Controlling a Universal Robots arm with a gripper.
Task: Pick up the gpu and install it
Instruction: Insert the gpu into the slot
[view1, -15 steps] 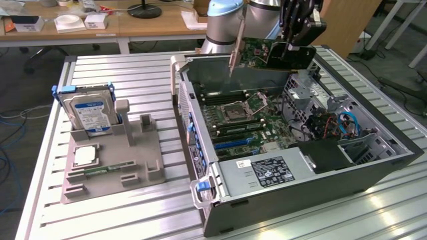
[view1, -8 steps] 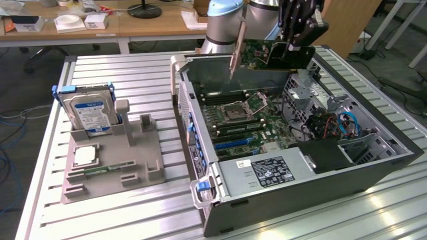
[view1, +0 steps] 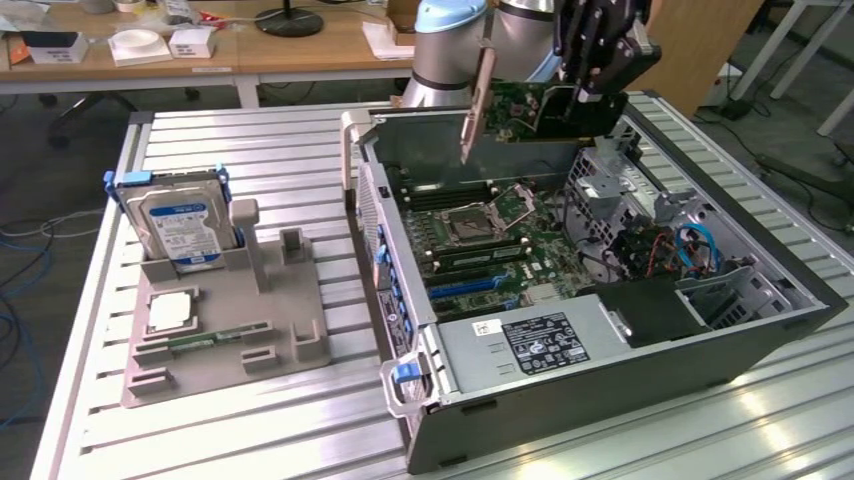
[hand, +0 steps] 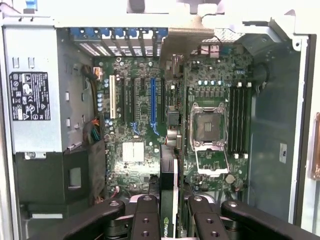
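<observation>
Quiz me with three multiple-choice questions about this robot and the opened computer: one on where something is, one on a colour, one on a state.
1. Where is the green circuit card with the black cooler, the gpu?
A. In the grey holder tray
B. Held in the air over the open black computer case
C. On the wooden desk

2. What colour is the label on the silver hard drive standing in the grey holder tray?
A. Red
B. Yellow
C. Blue

3. What is the black gripper doing?
A. Shut on the gpu
B. Open and empty
C. Shut on the hard drive

Answers:
1 B: the card hangs above the case's far end, clear of the green motherboard.
2 C: its face label is blue.
3 A: its fingers clamp the card's top edge.
</observation>
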